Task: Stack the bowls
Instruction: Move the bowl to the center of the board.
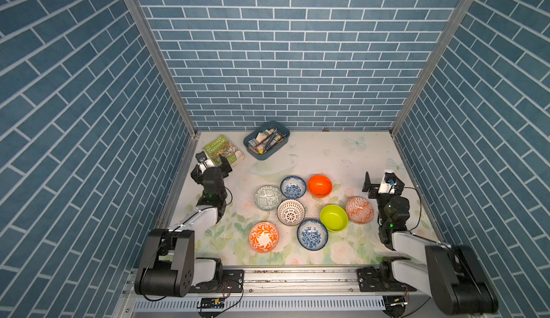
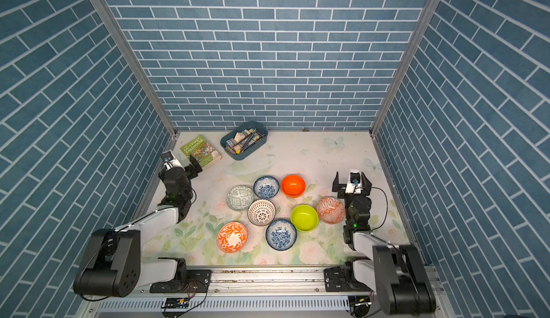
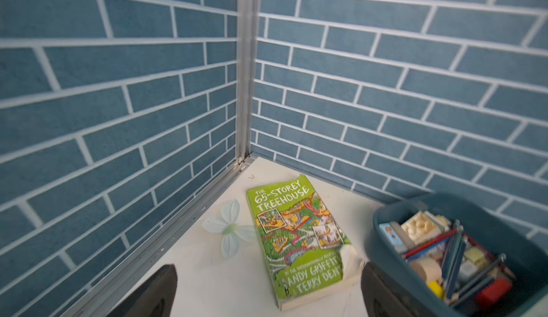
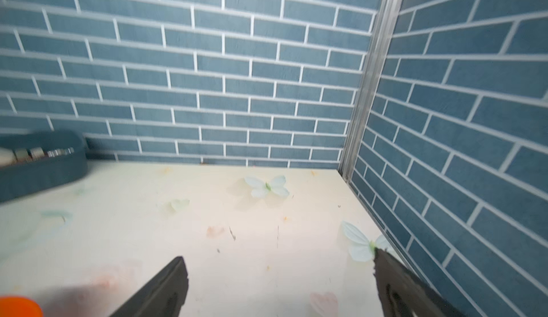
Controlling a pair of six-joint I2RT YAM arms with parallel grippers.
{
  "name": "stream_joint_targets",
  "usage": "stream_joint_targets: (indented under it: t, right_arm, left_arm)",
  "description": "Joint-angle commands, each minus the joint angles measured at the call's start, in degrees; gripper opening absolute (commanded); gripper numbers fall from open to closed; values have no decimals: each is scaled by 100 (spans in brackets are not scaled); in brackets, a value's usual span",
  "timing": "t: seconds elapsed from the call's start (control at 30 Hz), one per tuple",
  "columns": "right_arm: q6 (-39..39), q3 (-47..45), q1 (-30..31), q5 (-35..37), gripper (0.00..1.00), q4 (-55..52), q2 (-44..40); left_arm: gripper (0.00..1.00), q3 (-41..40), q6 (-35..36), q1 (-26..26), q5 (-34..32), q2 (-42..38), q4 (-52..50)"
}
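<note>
Left pincer [image 3: 268,271]: jaws spread wide, nothing between them. It hangs over the near end of the book [image 3: 296,241], by the far left corner of the tabletop [image 1: 327,155]. The tray [image 1: 266,141] of pencils and blocks sits just beside the book, against the far edge.

Right pincer [image 2: 352,184]: jaws spread wide, empty. It hangs over bare tabletop near the right edge. The right wrist view shows only the orange bowl's rim and part of the tray.

Bowls: eight, all upright, each on the tabletop, none nested. They cluster between the two arms, from the middle toward the near edge.
- Far row: grey-green bowl [image 1: 268,198], far blue bowl [image 1: 293,186], orange bowl [image 1: 320,185]. The first two stand just beside each other.
- Middle: lattice bowl [image 1: 291,212], just beside the grey-green and far blue bowls. Lime bowl [image 1: 334,217], its rim against the diamond bowl [image 1: 359,210], which stands closest to the right arm.
- Near row: leaf bowl [image 1: 264,237], apart from the rest. Near blue bowl [image 1: 312,234], just beside the lattice and lime bowls.

Neither pincer touches a bowl.
</note>
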Motion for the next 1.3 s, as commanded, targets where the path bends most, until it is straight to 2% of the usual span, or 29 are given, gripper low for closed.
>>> stream_joint_targets:
  t: [0.0,0.07,0.1,0.2,0.23,0.27,0.33,0.4,0.47,0.57,0.63,0.8,1.1,1.27]
  right_arm:
    - [1815,686,19,258,100,-2376,-1072]
    - [2902,1056,5,265,100,-3402,-1491]
    - [3364,1119,-7,73,100,-3741,-1588]
    - [4354,1129,205,-1723,93,-3522,-1386]
    - [4560,1212,553,-1844,93,-3668,-1215]
    - [4614,1293,902,-1622,92,-3870,-1096]
    - [4478,1376,2055,-721,92,-4153,-987]
    - [4389,1365,2844,-40,92,-4191,-918]
    - [4240,1432,3334,435,92,-4294,-750]
    - [3977,1644,3738,975,92,-4578,-394]
    - [3831,1832,3958,1123,92,-4684,-122]
    - [3675,2046,4309,1632,92,-4862,161]
    - [3674,2042,4338,1723,90,-4800,229]
    - [3648,2138,4350,1756,89,-4812,371]
  left_arm:
    - [100,873,-975,3,-618,-195,-3012]
    - [100,1324,-1031,19,-292,-243,-3864]
    - [100,1496,-973,43,124,-280,-4142]
    - [100,1470,-893,84,1653,-510,-4407]
    - [100,1444,-989,79,2030,-541,-4550]
    - [100,1399,-1145,67,2326,-558,-4713]
    - [100,1223,-1380,-95,2645,-545,-4983]
    - [100,948,-1523,-450,2731,-622,-5056]
    - [100,785,-1728,-953,2620,-705,-5101]
    - [100,731,-2065,-1627,2528,-631,-5111]
    - [100,688,-2282,-1811,2592,-483,-5042]
    - [100,529,-2560,-1933,2804,-72,-4759]
    - [99,730,-2618,-1956,2905,729,-4633]
    - [76,844,-2568,-1954,2881,1066,-4640]
